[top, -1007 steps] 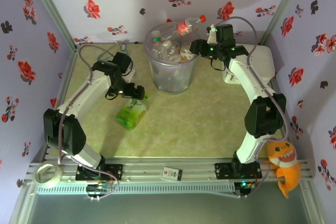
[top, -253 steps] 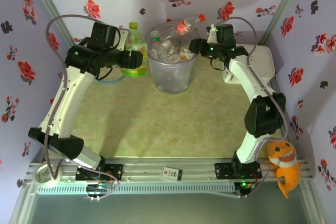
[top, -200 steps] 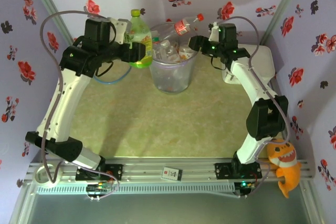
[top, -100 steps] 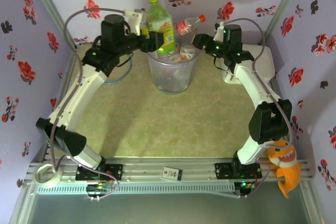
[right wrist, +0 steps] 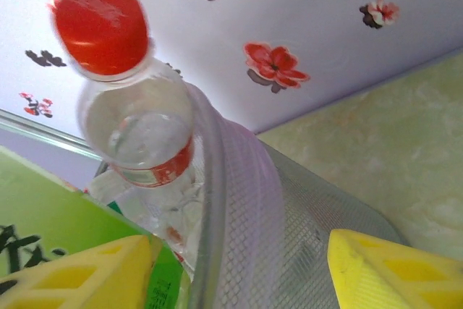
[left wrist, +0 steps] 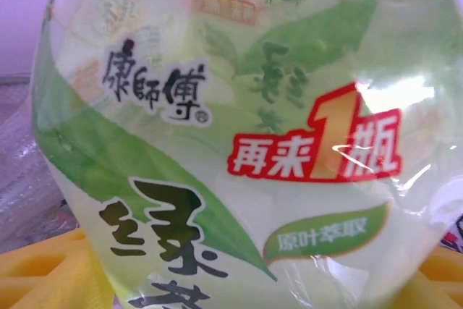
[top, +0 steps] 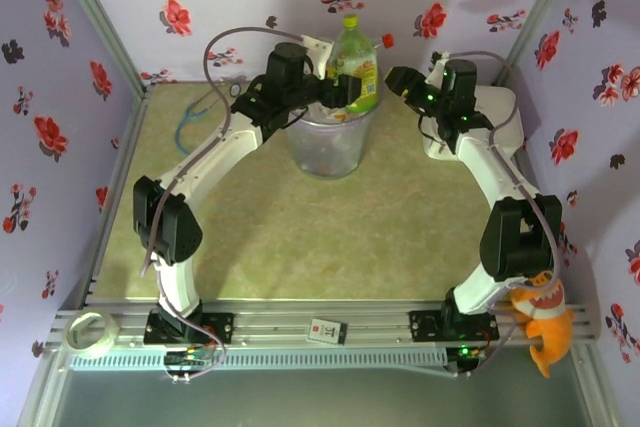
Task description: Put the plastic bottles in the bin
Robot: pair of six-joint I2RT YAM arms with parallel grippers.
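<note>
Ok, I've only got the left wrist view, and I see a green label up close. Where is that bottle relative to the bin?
Observer: In the top view the left gripper holds the green-labelled bottle roughly upright, above the bin opening.
Operator: Any room left in there?
Observer: Looks tight. The right wrist view shows a red-capped bottle poking up past the rim.
Operator: And the other arm?
Observer: The right gripper sits just off the bin's right rim, and its wrist view shows its fingers apart, clamping nothing.
</note>
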